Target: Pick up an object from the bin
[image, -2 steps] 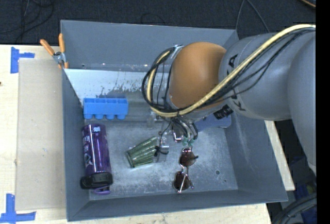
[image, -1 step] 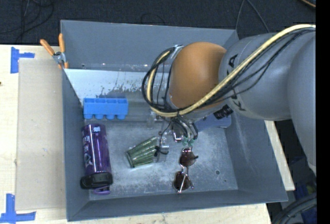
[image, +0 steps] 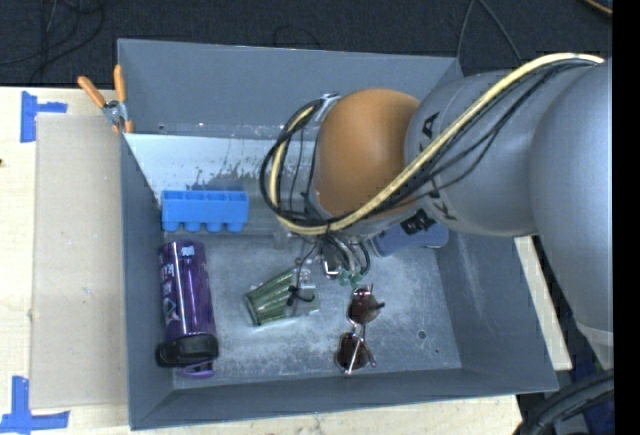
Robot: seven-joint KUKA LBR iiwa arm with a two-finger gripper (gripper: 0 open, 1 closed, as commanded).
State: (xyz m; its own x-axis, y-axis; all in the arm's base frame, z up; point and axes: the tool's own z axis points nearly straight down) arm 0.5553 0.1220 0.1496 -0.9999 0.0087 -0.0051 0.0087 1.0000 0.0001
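Gripper (image: 312,275) sits low over the middle of the grey metal bin (image: 250,93) on my feed, hanging under the arm's rounded orange cover (image: 365,158) and a loop of black and yellow cables (image: 285,178). From this angle I cannot tell whether the tool is released or clenched, because the wrist and wiring crowd the tip. The thing nearest to it is a small green ridged block (image: 270,301), lying tilted on the dusty floor a little front of centre. The tool's tip is at that block's right end, and I cannot tell whether the two touch. Just to the right, near the front wall, I see a folded pair of dark-lensed sunglasses (image: 356,328), apart from the green block. Along the left side lies a purple cylindrical bottle with a black cap (image: 186,301), flat on its side, cap toward the front. Behind it, against the sloping back wall, stands a blue plastic block with a row of moulded pockets (image: 205,211). A pale blue object (image: 418,235) peeks out beneath the arm on the right; I cannot make out what it is.
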